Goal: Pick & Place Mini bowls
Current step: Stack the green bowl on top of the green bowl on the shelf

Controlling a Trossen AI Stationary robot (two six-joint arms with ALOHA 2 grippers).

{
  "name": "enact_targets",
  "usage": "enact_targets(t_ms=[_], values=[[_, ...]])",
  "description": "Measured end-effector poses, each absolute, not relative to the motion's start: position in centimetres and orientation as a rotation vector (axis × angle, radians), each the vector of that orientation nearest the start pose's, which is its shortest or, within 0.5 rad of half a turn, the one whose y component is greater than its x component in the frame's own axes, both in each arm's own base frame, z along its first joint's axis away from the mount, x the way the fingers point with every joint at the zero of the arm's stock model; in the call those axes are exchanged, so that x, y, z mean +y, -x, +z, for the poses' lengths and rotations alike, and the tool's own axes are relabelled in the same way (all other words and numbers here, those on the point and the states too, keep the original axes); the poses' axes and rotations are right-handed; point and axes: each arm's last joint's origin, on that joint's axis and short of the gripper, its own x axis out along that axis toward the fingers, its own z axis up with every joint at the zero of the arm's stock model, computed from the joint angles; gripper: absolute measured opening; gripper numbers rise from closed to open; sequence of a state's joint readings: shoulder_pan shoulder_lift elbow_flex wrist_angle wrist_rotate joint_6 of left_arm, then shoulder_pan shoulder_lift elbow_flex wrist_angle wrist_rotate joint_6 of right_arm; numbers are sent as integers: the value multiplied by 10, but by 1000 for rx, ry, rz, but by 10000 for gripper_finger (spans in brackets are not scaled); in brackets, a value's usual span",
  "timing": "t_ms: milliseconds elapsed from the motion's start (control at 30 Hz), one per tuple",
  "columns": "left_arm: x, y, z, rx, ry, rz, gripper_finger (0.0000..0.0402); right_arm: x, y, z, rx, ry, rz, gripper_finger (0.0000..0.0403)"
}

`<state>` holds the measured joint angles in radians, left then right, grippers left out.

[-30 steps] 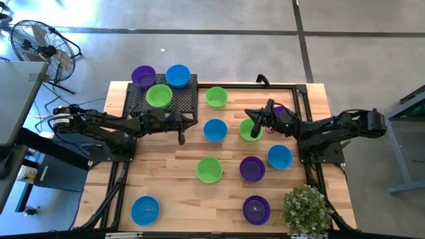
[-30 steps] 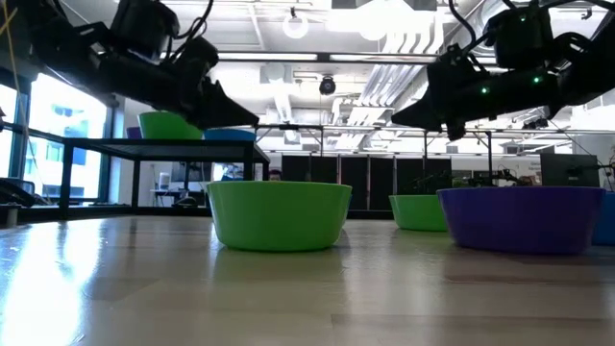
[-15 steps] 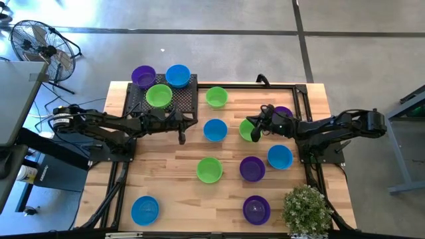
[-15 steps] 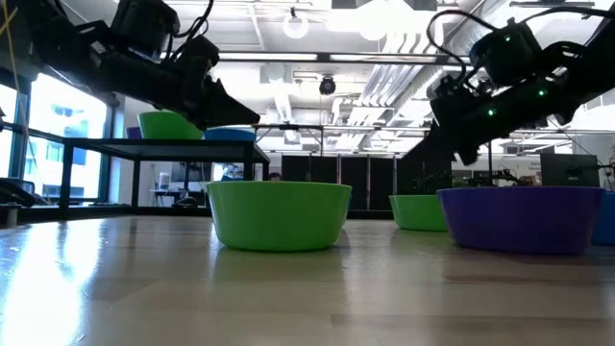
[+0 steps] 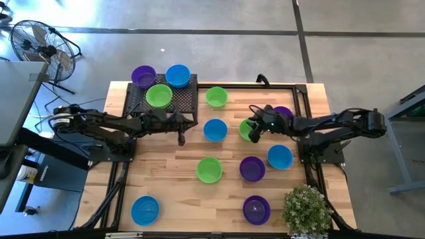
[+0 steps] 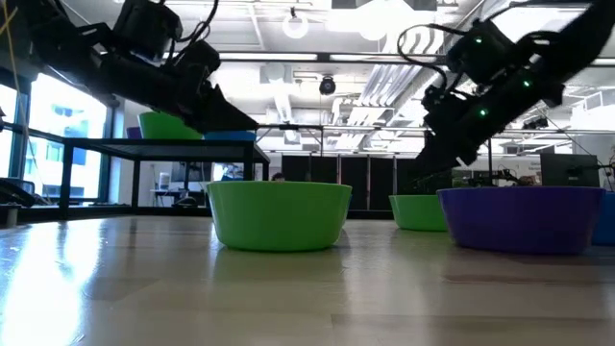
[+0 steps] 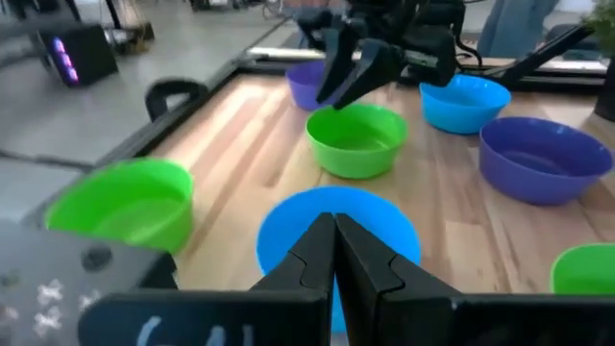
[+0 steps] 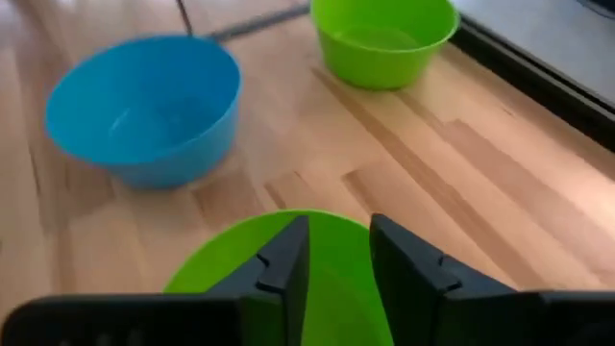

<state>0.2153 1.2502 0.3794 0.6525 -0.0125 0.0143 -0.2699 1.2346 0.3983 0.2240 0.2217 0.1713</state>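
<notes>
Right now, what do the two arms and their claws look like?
Both arms are dark, jointed and slim, with black cables looping along them. The left claw has two black tapered fingers pressed together, above a dark bar with faint pale markings. The right claw has two black wedge-shaped fingers slightly apart. In the low view, small green lights glow on the right arm.

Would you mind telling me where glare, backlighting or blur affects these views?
High view: a sunlit patch washes out the floor at top left, near the fan. Low view: ceiling lights backlight both arms into silhouettes, and the wooden table shows a soft sheen. Left wrist view: the near green bowl is blurred, while the right claw farther off is clearer.
</notes>
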Motion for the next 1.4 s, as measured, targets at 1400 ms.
enact_targets(t_ms=[1400], values=[[-65, -316, 219, 894, 431, 150, 104, -66, -217, 164, 586, -90, -284, 3]])
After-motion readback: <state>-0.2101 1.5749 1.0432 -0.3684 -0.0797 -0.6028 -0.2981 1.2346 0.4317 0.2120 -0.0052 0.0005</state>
